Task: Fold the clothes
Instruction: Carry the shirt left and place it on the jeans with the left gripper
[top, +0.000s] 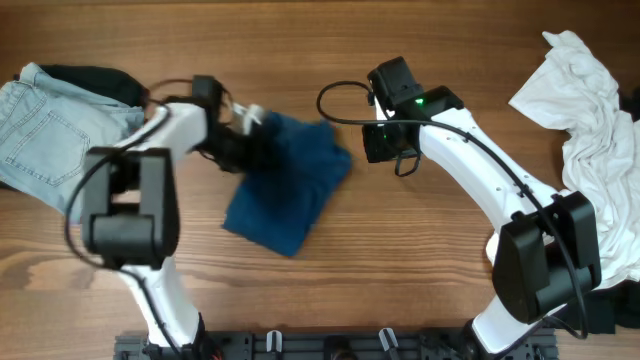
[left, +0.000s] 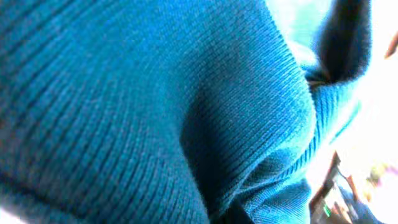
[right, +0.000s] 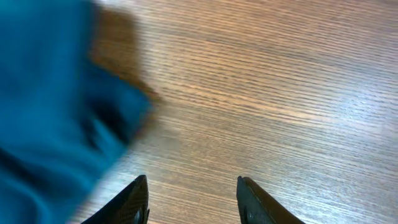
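1. Far left, I see jeans (top: 45, 135) lying on the table (top: 450, 40), with a dark garment (top: 95, 78) poking out beneath them.
2. My left gripper (top: 248, 122) sits at the upper-left edge of the shirt (top: 288, 195), jaws together. Its camera shows only blue knit, and cloth is pinched between the jaws.
3. The shirt is moving mid-table with my left gripper, between both arms.
4. My right gripper (right: 193, 193) hovers just right of the shirt, fingers apart, bare wood between them.
5. Far right, a white garment (top: 590, 130) lies crumpled.
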